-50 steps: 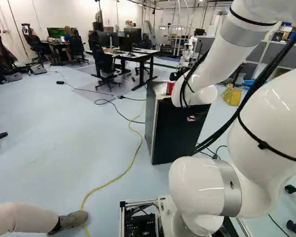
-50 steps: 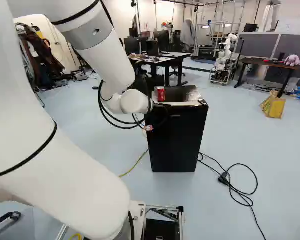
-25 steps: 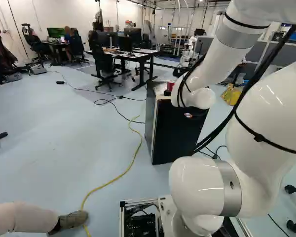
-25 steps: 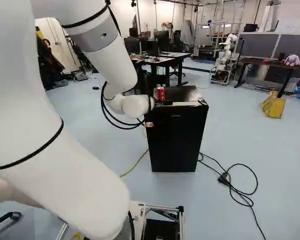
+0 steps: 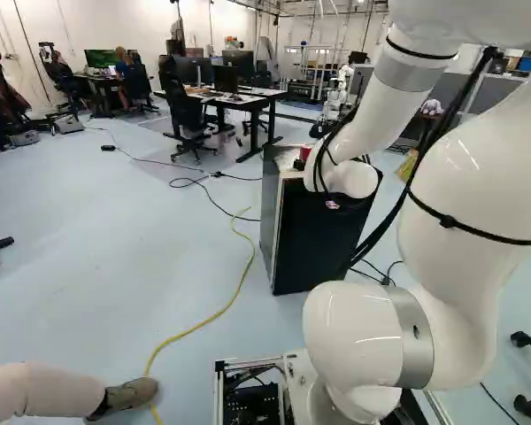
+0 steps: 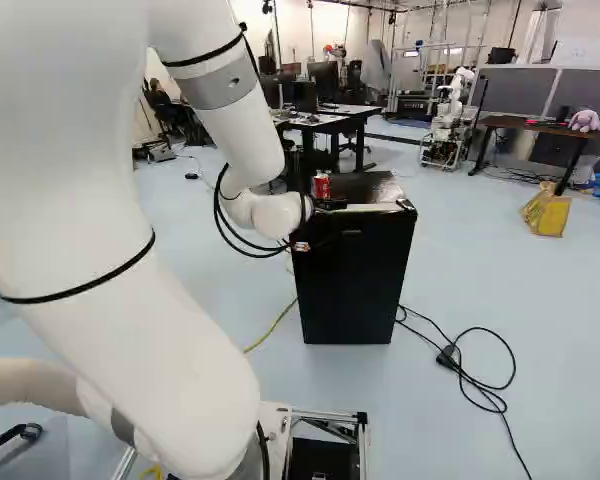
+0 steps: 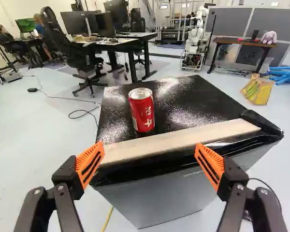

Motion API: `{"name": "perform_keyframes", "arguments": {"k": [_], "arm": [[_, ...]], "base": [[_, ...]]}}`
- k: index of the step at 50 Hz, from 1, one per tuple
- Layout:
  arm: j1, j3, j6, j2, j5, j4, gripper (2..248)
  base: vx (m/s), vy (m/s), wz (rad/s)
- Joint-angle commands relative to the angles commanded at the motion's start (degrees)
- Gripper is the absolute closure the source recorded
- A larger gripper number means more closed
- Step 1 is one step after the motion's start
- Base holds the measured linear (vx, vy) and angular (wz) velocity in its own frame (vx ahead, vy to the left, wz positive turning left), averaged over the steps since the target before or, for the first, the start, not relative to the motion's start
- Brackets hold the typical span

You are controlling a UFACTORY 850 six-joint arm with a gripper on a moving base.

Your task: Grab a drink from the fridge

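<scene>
Desks [image 5: 252, 99] stand beyond the black fridge [image 5: 314, 252] in the left base view, and the white arm [image 5: 460, 195] reaches towards its front. The right base view shows a red can [image 6: 321, 187] upright on the fridge's top; the door looks closed. In the wrist view the gripper [image 7: 149, 151] is spread wide and empty, the can ahead of it. If that is the wanted drink, advance over the pale front strip [image 7: 183, 140] without scraping it, centre the can, then close evenly around its middle; an off-centre touch could tip it.
</scene>
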Motion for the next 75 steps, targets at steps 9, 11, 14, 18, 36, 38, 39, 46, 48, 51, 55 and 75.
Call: {"name": "perform_keyframes", "arguments": {"k": [9, 11, 14, 18, 36, 38, 39, 46, 48, 51, 55, 75], "arm": [[0.3, -2.2, 0.0, -3.3, 1.0, 0.0, 3], [0.4, -2.7, 0.0, -4.0, 1.3, 0.0, 3], [0.5, -3.5, 0.0, -5.1, 1.7, 0.0, 3], [0.6, -4.5, 0.0, -6.4, 2.4, 0.0, 3], [1.2, -8.7, 0.0, -10.3, 5.2, 0.0, 3], [1.2, -9.1, 0.0, -10.7, 5.4, 0.0, 3], [1.2, -9.4, 0.0, -10.9, 5.5, 0.0, 3], [1.4, -11.0, 0.0, -12.3, 5.8, 0.0, 3], [1.4, -11.5, 0.0, -12.7, 5.9, 0.0, 3], [1.5, -12.2, 0.0, -13.3, 5.9, 0.0, 3], [1.5, -13.2, 0.0, -14.2, 5.9, 0.0, 3], [1.8, -17.4, 0.0, -18.9, 5.9, 0.0, 3]], "base": [[0.0, 0.0, 0.0], [0.0, 0.0, 0.0], [0.0, 0.0, 0.0], [0.0, 0.0, 0.0], [0.0, 0.0, 0.0], [0.0, 0.0, 0.0], [0.0, 0.0, 0.0], [0.0, 0.0, 0.0], [0.0, 0.0, 0.0], [0.0, 0.0, 0.0], [0.0, 0.0, 0.0], [0.0, 0.0, 0.0]]}}
